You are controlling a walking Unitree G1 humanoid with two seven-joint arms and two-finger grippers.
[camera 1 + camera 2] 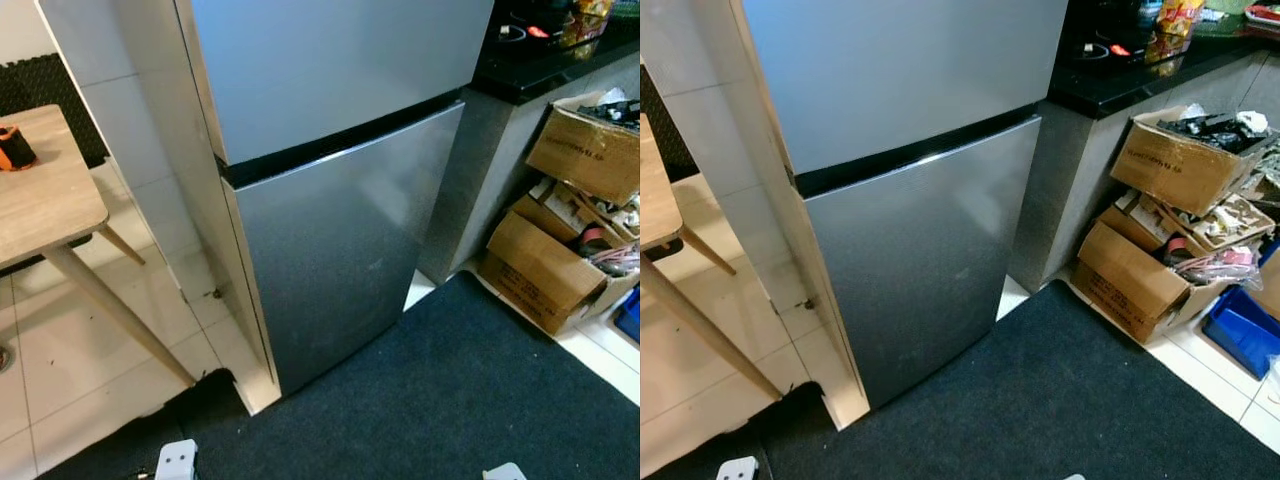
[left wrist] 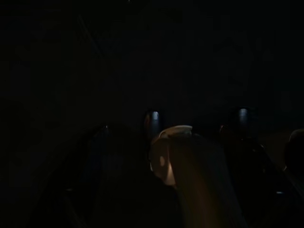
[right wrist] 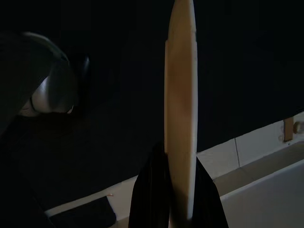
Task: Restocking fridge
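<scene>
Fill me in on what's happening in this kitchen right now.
The robot stands on a dark mat facing a silver two-door fridge, and both doors are shut. Nothing has been restocked yet. Both arms hang low. The right gripper seems to hold a long pale object; the left wrist view is too dark to judge. Cardboard boxes full of clutter sit to the right, a wooden table to the left.

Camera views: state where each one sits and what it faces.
Left eye view: on the head, looking down at the closed fridge, wooden table to its left.
Right eye view: same head, same fridge and dark mat, more of the cardboard boxes.
Left wrist view: very dark, a pale object close up.
Right wrist view: along a pale flat object towards mat and tiles.
</scene>
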